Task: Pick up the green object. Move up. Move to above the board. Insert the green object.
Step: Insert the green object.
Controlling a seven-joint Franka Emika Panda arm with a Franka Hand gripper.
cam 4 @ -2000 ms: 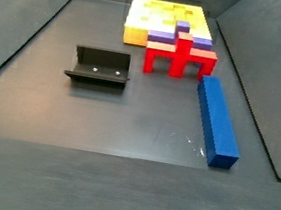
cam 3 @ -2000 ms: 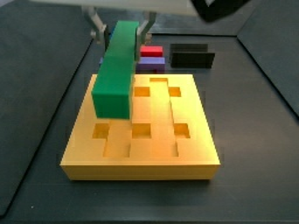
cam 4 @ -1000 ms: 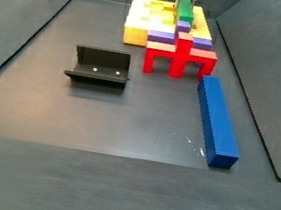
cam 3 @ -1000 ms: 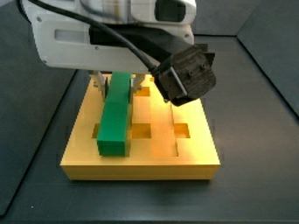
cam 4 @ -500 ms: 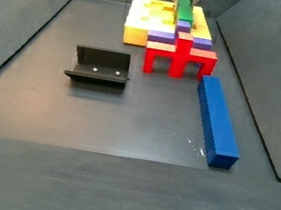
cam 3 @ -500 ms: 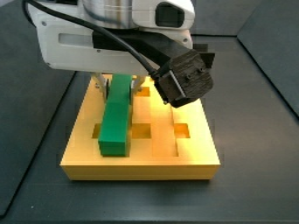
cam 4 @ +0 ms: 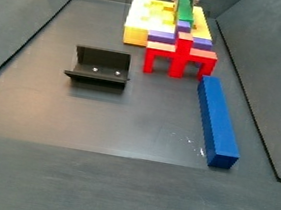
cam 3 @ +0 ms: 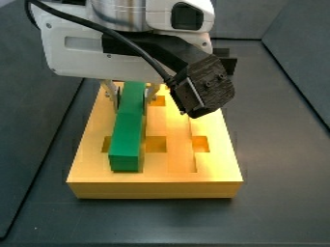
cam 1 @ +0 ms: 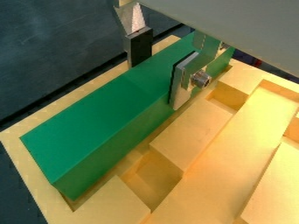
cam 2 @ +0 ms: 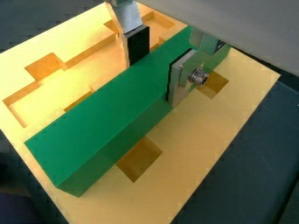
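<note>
The green bar (cam 3: 126, 125) lay lengthwise low over the yellow-orange board (cam 3: 194, 170), gripped near its far end with its near end reaching toward the front row of holes. From where I stood, the step in hand looked like the insertion itself. To do it well, the bar should be kept level and parallel to the board's grooves, with its long edges squared to the channel before any downward push. Any skew would likely catch an edge on the groove wall. I judged a slow, straight descent safest, letting go only once the bar sat flat.

The gripper (cam 1: 162, 63) stood above the board's far half, its jaws clenched on the green bar. In both wrist views a silver finger (cam 2: 184, 73) pressed one side face and a dark pad (cam 1: 138, 48) the opposite one. The arm hung over the board from behind, wrist pointing down, its white housing (cam 3: 123, 43) filling the upper part of a side view.

On the dark tabletop (cam 4: 126, 125) sat a small black open box (cam 4: 101, 68) and, close together, a long blue bar (cam 4: 217, 118) and a red block (cam 4: 177, 56).
</note>
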